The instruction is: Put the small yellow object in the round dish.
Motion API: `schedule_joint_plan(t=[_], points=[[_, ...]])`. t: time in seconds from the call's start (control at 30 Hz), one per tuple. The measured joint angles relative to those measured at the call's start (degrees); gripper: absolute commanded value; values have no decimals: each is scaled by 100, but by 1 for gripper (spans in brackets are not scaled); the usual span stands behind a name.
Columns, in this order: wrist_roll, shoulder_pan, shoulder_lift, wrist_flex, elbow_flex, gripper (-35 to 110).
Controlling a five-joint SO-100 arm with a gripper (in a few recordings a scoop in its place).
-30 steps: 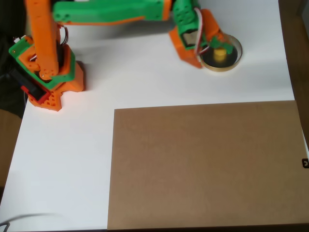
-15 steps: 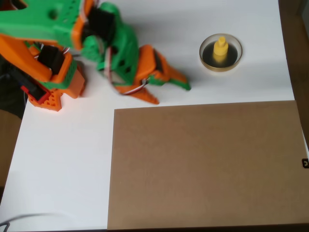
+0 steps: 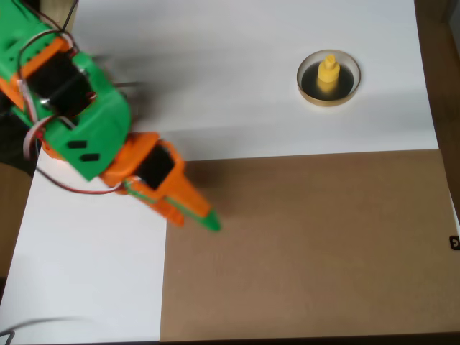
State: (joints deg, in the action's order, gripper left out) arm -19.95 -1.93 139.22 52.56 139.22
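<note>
A: What carries everything here?

B: A white tabletop (image 3: pixel 237 79), seen in the overhead view. A big brown board (image 3: pixel 309 244) lies flat over its near right part and reaches the tabletop's near and right edges.

A: And the arm?

B: The green and orange arm (image 3: pixel 79 122) sits at the tabletop's left edge, toward the far left corner, and angles down over the board's far left corner. Its gripper (image 3: pixel 200 215) hangs over that corner of the board with its two fingers partly open, and nothing shows between them. There is some motion blur around the arm, so I read that with a little care.

A: Where is the round dish?

B: The round dish (image 3: pixel 309 92) stands near the tabletop's far right corner, on bare white, apart from the board's far edge and well apart from the gripper.

A: And the small yellow object?

B: The small yellow object (image 3: pixel 328 72) stands upright inside the dish, on the dark inner surface, knob up.

A: So how far along is the job?

B: I judge it done. The piece rests in the dish and the gripper carries nothing. At most, parking the arm is left.
</note>
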Motion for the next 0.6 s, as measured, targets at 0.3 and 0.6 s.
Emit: schedule_joint_plan(t=[0.3, 0.6], points=[[369, 1301, 1433, -185, 1116, 27], [976, 2382, 2188, -439, 1652, 27]])
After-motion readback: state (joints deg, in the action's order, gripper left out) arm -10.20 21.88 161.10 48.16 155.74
